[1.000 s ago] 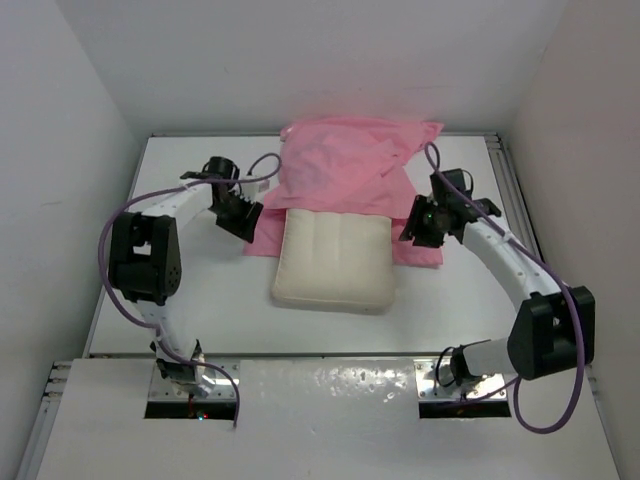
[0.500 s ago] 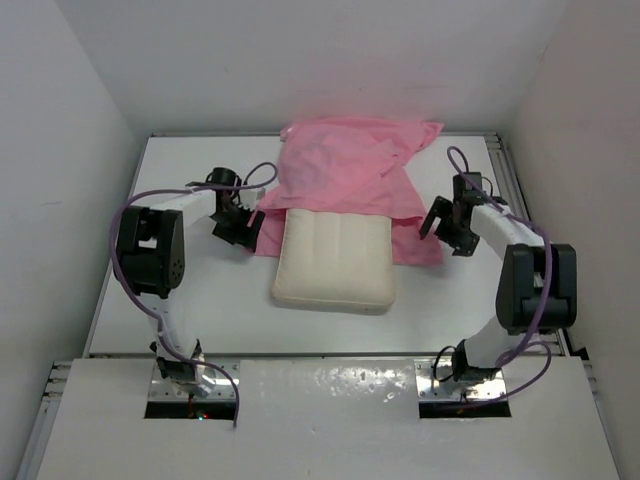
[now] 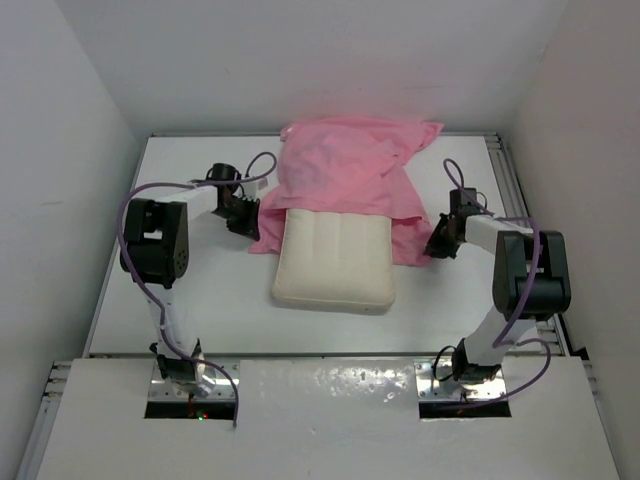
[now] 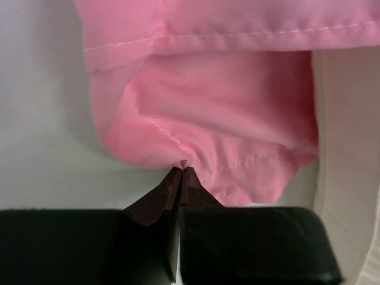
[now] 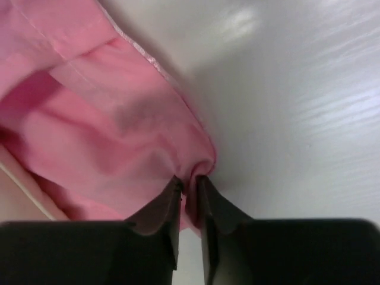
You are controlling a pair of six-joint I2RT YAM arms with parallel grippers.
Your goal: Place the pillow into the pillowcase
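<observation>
The cream pillow (image 3: 333,262) lies quilted side up mid-table, its far edge tucked into the open mouth of the pink pillowcase (image 3: 345,165), which spreads toward the back wall. My left gripper (image 3: 250,222) is shut on the pillowcase's left mouth corner; the left wrist view shows the pink hem (image 4: 196,124) pinched at the fingertips (image 4: 182,172), with the pillow's edge (image 4: 350,178) at the right. My right gripper (image 3: 436,247) is shut on the right mouth corner; the right wrist view shows a pink fold (image 5: 119,136) between the fingertips (image 5: 189,181).
The white table (image 3: 180,300) is walled at the back and both sides. A metal rail (image 3: 510,180) runs along the right edge. Both arms' purple cables (image 3: 130,205) loop above the table near their elbows.
Both arms folded back and lowered their wrists. The left gripper moved right onto the left mouth corner; the right gripper moved down onto the right corner. Both closed on the fabric.
</observation>
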